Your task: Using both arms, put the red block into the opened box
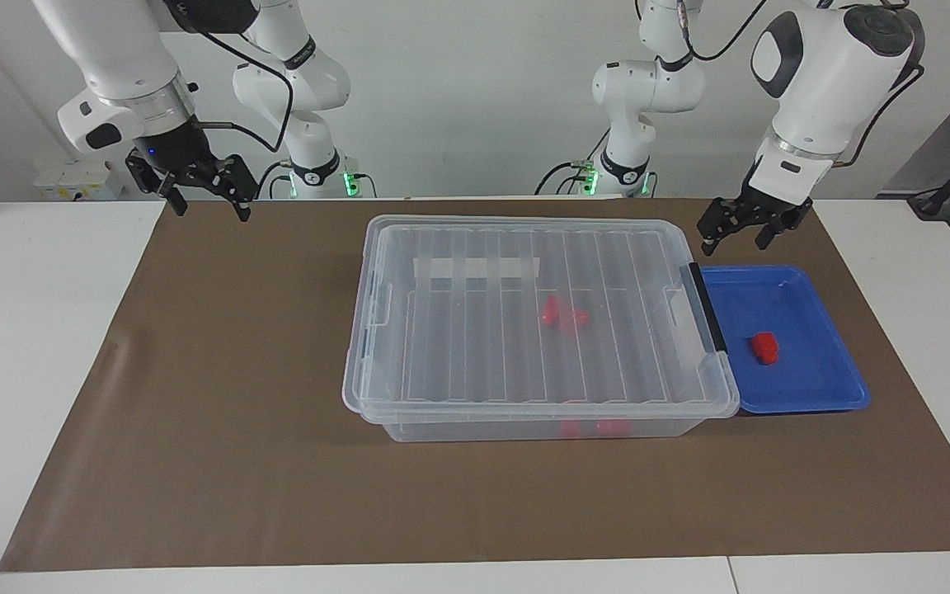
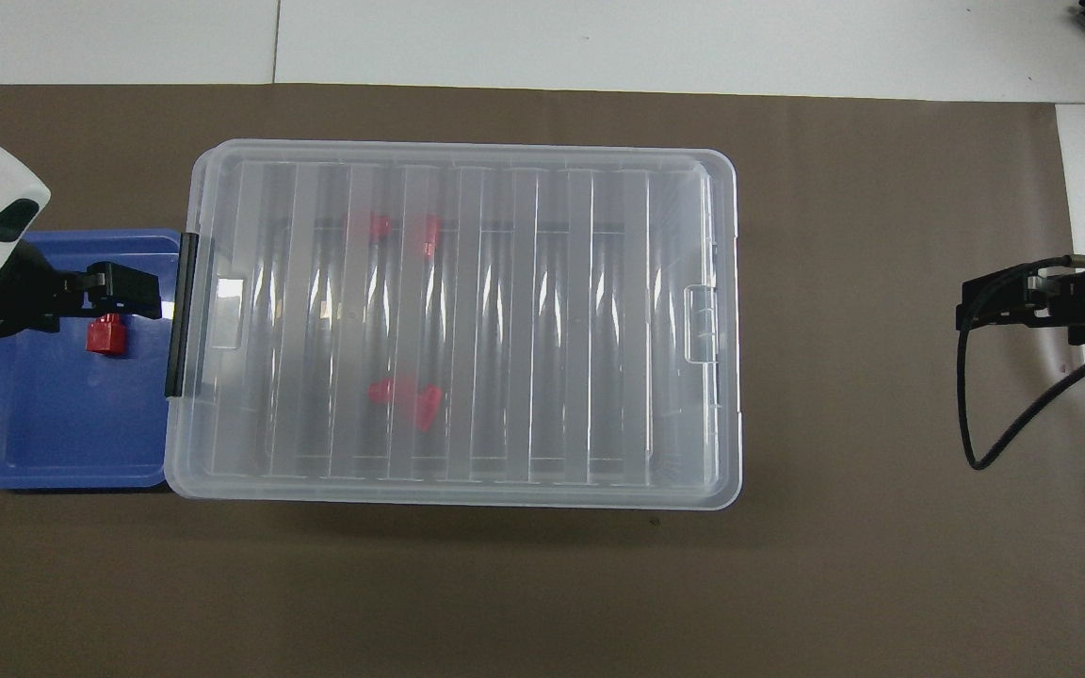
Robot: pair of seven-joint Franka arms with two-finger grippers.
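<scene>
the red block [image 1: 764,347] lies in the shallow blue tray [image 1: 805,396], near the tray's middle. the left gripper [image 1: 744,229] hangs in the air above the tray, fingers apart, holding nothing. from overhead it seems to touch the block (the facing view shows it well above). the right gripper [image 1: 204,196] waits, fingers apart, over the brown mat [image 1: 219,396] toward the right arm's end. the clear box [image 1: 537,330], lid on, holds several small red pieces [image 1: 564,313].
</scene>
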